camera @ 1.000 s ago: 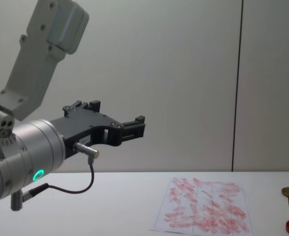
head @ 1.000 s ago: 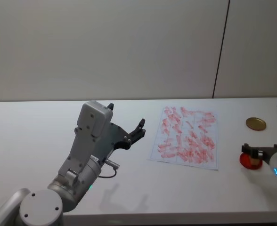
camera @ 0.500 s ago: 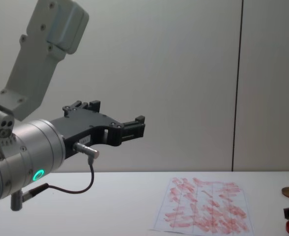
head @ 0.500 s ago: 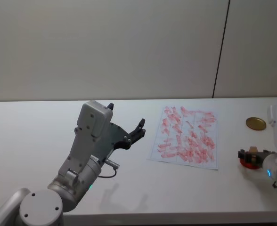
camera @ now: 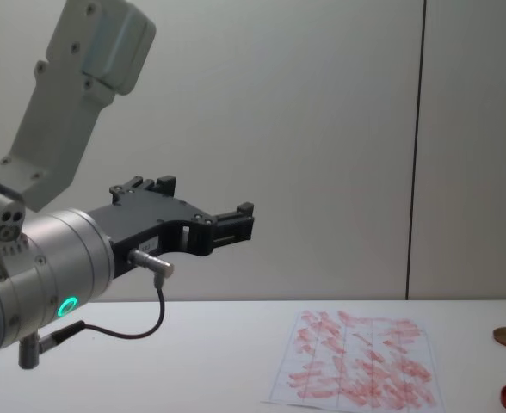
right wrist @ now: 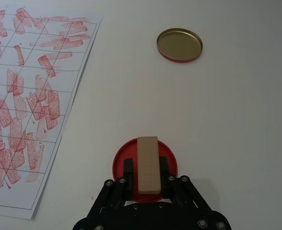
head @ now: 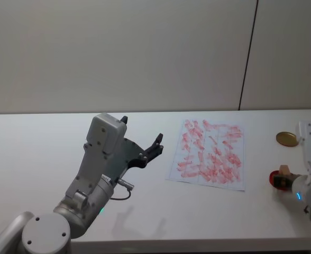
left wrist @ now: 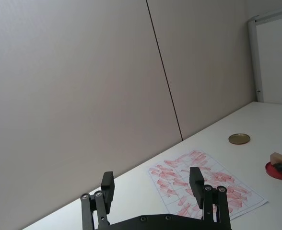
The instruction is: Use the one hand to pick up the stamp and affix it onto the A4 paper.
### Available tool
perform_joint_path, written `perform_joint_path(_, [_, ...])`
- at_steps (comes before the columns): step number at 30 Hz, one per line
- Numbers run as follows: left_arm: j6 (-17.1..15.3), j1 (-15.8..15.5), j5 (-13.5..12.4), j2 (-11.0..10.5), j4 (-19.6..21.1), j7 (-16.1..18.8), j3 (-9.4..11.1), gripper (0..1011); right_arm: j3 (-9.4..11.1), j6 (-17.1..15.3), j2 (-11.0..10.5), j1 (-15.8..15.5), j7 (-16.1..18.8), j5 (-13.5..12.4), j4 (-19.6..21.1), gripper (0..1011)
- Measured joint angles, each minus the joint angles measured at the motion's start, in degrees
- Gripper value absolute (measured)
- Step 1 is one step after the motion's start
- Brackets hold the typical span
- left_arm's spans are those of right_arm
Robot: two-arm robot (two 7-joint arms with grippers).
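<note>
The stamp (right wrist: 147,164), a small tan block, sits between the two black fingers of my right gripper (right wrist: 146,170), which is closing on it. It is directly over the red round disc (right wrist: 119,160); I cannot tell whether it touches the disc. In the head view the stamp (head: 285,170) and right gripper (head: 282,179) are at the table's far right, right of the A4 paper (head: 211,154). The paper (right wrist: 30,96) is white, gridded and covered in red marks. My left gripper (head: 156,144) hangs open in the air left of the paper, holding nothing.
A gold round disc (head: 286,139) lies on the table beyond the red disc (head: 273,179), to the right of the paper's far corner. The white tabletop (head: 49,143) stretches left of the paper, and a grey wall stands behind the table.
My right arm has moved down, its wrist now standing over the red disc with the stamp between the fingers. The left arm has not moved.
</note>
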State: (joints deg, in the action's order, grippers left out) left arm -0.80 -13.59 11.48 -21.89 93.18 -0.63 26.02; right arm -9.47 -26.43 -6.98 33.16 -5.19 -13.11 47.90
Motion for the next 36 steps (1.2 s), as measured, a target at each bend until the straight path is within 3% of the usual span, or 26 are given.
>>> perform_joint_path(5, [0.0,0.0,0.0,0.0,0.0,0.0,0.0,993,0.0,-0.1,0.2,0.2,-0.5,0.1,-0.4,220])
perform_joint_path(29, [0.0,0.0,0.0,0.0,0.0,0.0,0.0,993,1.3,-0.4,0.6,1.0,-0.8,-1.8,-2.7,221])
perform_joint_path(36, [0.0,0.0,0.0,0.0,0.0,0.0,0.0,993,1.4,0.0,0.6,0.6,-0.3,-2.0,-1.6,220])
